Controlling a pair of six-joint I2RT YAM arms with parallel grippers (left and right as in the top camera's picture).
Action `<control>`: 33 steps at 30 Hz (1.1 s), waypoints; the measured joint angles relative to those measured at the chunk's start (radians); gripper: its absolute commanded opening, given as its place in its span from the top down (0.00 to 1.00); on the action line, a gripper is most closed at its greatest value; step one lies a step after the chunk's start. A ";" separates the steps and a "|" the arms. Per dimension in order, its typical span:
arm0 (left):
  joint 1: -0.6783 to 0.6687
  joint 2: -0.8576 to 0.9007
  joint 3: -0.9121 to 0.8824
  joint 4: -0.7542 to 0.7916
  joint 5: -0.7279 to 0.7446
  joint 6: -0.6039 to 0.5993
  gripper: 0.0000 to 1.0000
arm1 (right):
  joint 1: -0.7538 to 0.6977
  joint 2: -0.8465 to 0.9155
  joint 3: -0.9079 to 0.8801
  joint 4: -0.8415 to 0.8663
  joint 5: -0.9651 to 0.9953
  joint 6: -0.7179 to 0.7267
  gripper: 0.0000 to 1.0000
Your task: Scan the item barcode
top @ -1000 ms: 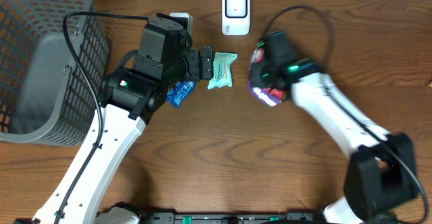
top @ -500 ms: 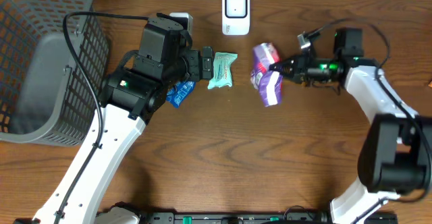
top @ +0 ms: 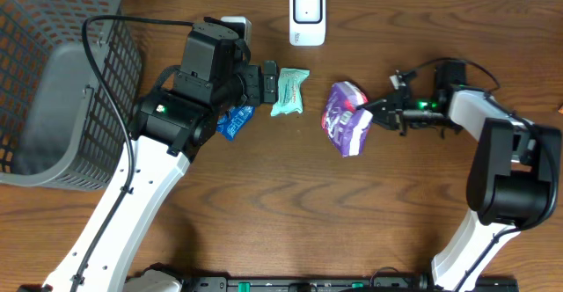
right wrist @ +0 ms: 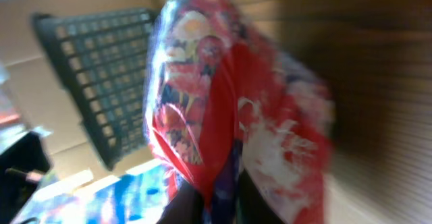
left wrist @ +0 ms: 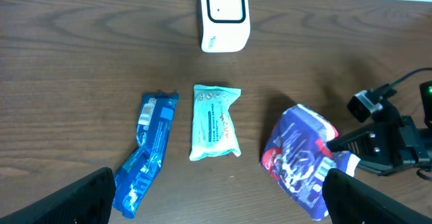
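A purple and red snack packet (top: pixel 346 117) (left wrist: pixel 300 156) sits low over the table, right of centre, and I cannot tell whether it touches the wood. My right gripper (top: pixel 364 114) reaches in from the right and is shut on the packet's edge. In the blurred right wrist view the packet (right wrist: pixel 229 109) fills the frame and its dark fingers (right wrist: pixel 192 207) pinch the lower edge. The white barcode scanner (top: pixel 307 15) (left wrist: pixel 225 15) stands at the back centre. My left gripper (top: pixel 269 82) (left wrist: pixel 219 200) hovers open left of the packet, holding nothing.
A teal packet (top: pixel 289 91) (left wrist: pixel 214 121) and a blue packet (top: pixel 234 120) (left wrist: pixel 148 150) lie on the table by the left gripper. A grey mesh basket (top: pixel 53 81) stands at the far left. A cable loops over the right arm (top: pixel 475 116).
The right arm has swung out to the right side, and the purple packet has shifted slightly toward the front and tilted in its grip. The left arm has stayed still.
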 measured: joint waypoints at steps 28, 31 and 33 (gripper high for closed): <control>0.000 0.000 0.000 0.000 0.000 0.000 0.02 | 0.195 -0.365 0.026 -0.150 0.737 -0.051 0.97; 0.000 0.000 0.000 0.000 0.000 0.000 0.02 | 0.273 -0.322 0.026 -0.123 0.805 -0.021 0.97; 0.000 0.000 0.000 0.000 0.000 0.000 0.02 | 0.310 -0.286 0.026 -0.104 0.837 -0.007 0.96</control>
